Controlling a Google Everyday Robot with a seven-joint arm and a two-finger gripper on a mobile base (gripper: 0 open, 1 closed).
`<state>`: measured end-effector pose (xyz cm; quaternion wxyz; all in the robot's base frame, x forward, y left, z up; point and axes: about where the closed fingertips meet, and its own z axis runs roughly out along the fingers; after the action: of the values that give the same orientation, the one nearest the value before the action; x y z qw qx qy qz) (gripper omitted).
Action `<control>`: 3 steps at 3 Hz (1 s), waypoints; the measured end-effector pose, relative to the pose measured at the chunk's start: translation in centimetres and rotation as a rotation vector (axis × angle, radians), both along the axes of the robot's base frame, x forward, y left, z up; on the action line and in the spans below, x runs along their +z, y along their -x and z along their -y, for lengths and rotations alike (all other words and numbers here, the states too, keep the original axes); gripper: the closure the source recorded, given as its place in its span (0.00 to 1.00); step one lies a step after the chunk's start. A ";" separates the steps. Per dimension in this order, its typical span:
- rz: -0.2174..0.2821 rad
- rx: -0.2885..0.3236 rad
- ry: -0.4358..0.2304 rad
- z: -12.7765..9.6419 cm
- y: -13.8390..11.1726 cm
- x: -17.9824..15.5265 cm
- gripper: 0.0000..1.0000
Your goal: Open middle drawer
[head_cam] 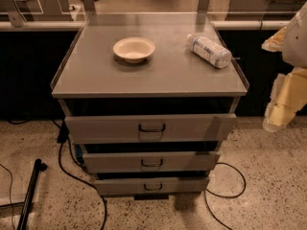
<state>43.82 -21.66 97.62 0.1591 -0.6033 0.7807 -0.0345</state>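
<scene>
The grey metal cabinet (148,75) stands in the centre with three drawers stacked down its front. The middle drawer (192,161) is the mid-sized one, with a small dark loop handle (152,163) at its centre. None of its inside shows. The widest drawer (105,127) is above it and the narrowest drawer (120,186) is below it. My gripper (277,115) hangs at the right edge of the view. It is well to the right of the cabinet, higher than the top drawer, and touches nothing.
A white bowl (134,49) and a plastic bottle (208,51) lying on its side are on the cabinet top. Black cables (72,171) run over the speckled floor on both sides of the cabinet. A dark pole (29,195) lies at the lower left.
</scene>
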 end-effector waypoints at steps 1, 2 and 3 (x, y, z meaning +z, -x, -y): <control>0.003 0.001 -0.002 -0.1 0.0 0.1 0.00; 0.003 0.004 -0.141 -0.9 1.1 -3.6 0.00; -0.013 0.024 -0.285 -2.9 2.7 -9.3 0.00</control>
<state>41.08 -18.78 88.32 0.2383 -0.5841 0.7715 0.0827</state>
